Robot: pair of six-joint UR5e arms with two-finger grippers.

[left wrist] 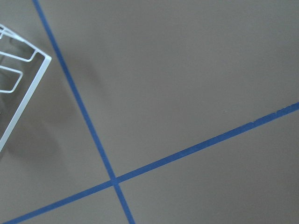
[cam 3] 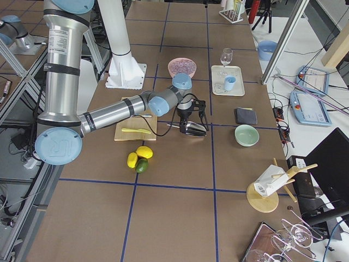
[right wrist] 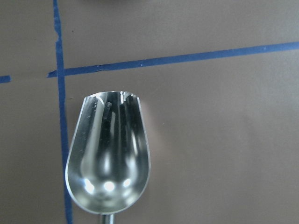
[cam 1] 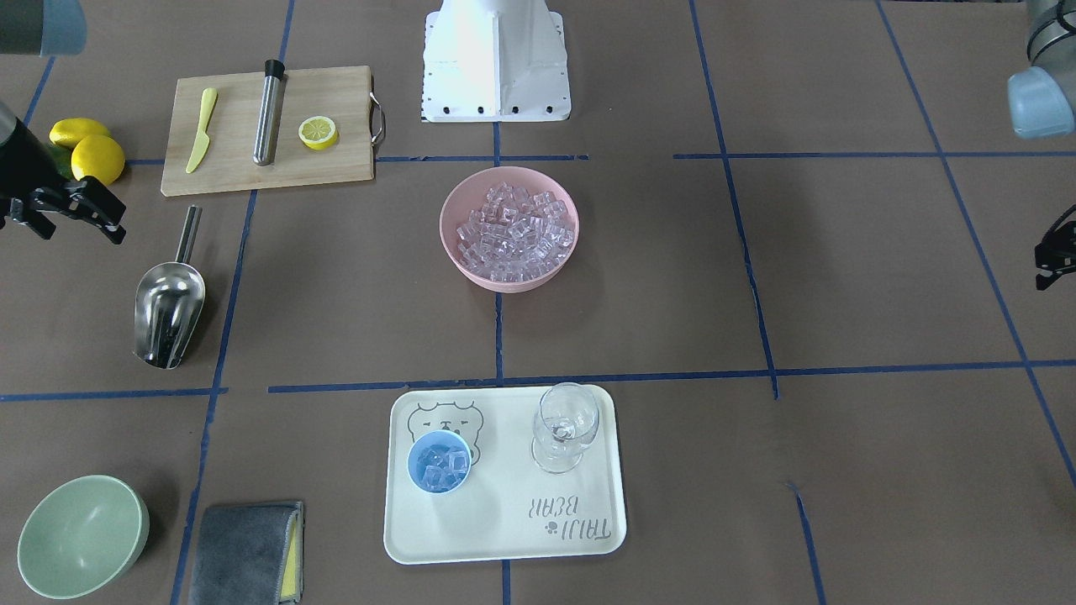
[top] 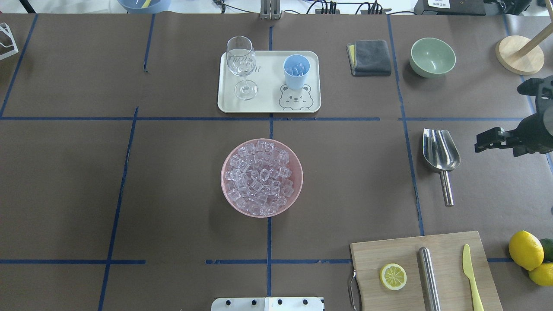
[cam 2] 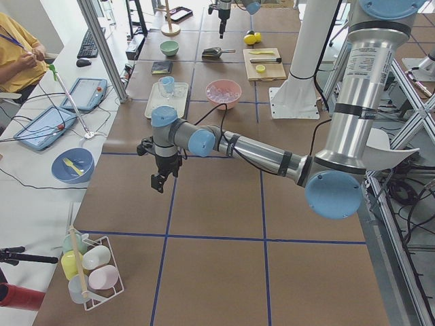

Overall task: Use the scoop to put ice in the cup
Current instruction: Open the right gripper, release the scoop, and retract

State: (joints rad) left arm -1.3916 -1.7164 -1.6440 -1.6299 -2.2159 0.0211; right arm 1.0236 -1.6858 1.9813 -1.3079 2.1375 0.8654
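The steel scoop (top: 440, 151) lies empty on the table at my right, handle toward me; it fills part of the right wrist view (right wrist: 110, 158). My right gripper (top: 486, 142) hovers just beside it, open and empty. The light-blue cup (top: 296, 70) stands on the cream tray (top: 268, 106) and holds a few ice cubes (cam 1: 441, 466). Many more ice cubes (top: 261, 175) fill the pink bowl (top: 229, 196) at the table's middle. My left gripper (cam 2: 160, 182) hangs over bare table far to the left; it is open.
A clear stemmed glass (top: 241, 65) stands on the tray beside the cup. A cutting board (top: 432, 255) holds a lemon half, a steel cylinder and a yellow knife. A green bowl (top: 433, 56), a grey cloth (top: 369, 57) and lemons (top: 525, 250) lie on the right.
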